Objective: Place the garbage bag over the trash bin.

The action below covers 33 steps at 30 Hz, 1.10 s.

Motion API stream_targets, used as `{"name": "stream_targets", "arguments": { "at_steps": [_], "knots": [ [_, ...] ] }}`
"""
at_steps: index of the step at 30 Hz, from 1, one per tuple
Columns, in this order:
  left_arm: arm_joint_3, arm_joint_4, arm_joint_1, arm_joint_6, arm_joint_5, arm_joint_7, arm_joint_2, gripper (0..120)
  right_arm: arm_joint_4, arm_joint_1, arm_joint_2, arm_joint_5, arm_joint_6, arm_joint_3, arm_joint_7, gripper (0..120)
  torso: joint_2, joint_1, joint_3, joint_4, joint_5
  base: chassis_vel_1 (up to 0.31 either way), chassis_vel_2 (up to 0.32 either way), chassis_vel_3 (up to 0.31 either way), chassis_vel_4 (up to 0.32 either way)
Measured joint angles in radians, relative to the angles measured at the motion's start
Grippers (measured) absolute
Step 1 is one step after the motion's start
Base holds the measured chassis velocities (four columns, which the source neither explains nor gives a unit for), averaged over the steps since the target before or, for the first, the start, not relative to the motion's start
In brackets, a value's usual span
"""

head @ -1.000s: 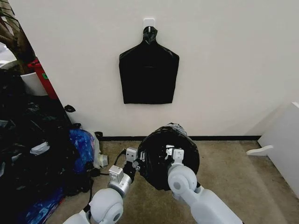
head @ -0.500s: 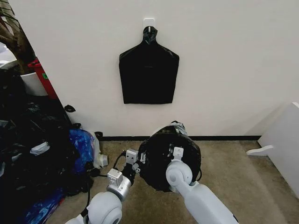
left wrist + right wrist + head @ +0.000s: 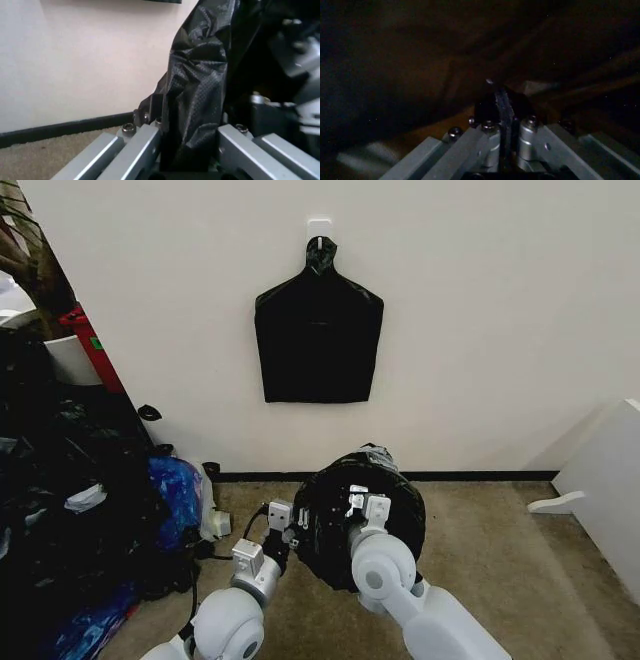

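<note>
With the bag (image 3: 362, 515) already draped over the bin, both grippers, left (image 3: 292, 532) and right (image 3: 357, 502), have jaws clamped on its plastic; next, I judge, tug it snug.

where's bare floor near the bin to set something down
Bare carpet lies to the right of the bagged trash bin, up to the white furniture. The left is crowded: a heap of bags reaches nearly to the left pincer.

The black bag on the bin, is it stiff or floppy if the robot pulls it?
Probably floppy: the bag hangs in crinkled folds. It looks thin and glossy, so it may slip. The left gripper pinches a fold that bunches up.
</note>
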Motion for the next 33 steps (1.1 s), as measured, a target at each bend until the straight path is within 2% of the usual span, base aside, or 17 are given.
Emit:
{"name": "stream_targets", "arguments": {
  "at_steps": [11, 21, 25, 33],
  "knots": [
    [0.007, -0.031, 0.011, 0.002, 0.001, 0.007, 0.006, 0, -0.125, 0.053, 0.04, 0.028, 0.013, 0.037, -0.008, 0, 0.0, 0.0, 0.0, -0.0001, 0.0001, 0.0, 0.0, 0.0, 0.0],
    [0.005, -0.059, 0.035, 0.002, -0.003, 0.012, 0.008, 0, -0.205, 0.055, 0.064, -0.015, 0.016, 0.067, -0.042, 0, 0.0, 0.0, 0.0, 0.0, 0.0001, 0.0, 0.0, 0.0, 0.0],
    [0.004, -0.063, 0.036, 0.001, -0.007, 0.013, 0.008, 0, -0.199, 0.044, 0.059, -0.018, 0.017, 0.071, -0.046, 0, 0.0, 0.0, 0.0, 0.0, 0.0001, 0.0, 0.0, 0.0, 0.0],
    [0.002, -0.042, 0.028, 0.001, -0.018, -0.001, -0.003, 0, -0.042, -0.008, 0.031, -0.016, 0.004, 0.027, -0.042, 0, 0.0, 0.0, 0.0, 0.0, 0.0, 0.0, 0.0, 0.0, 0.0]
  ]
}}
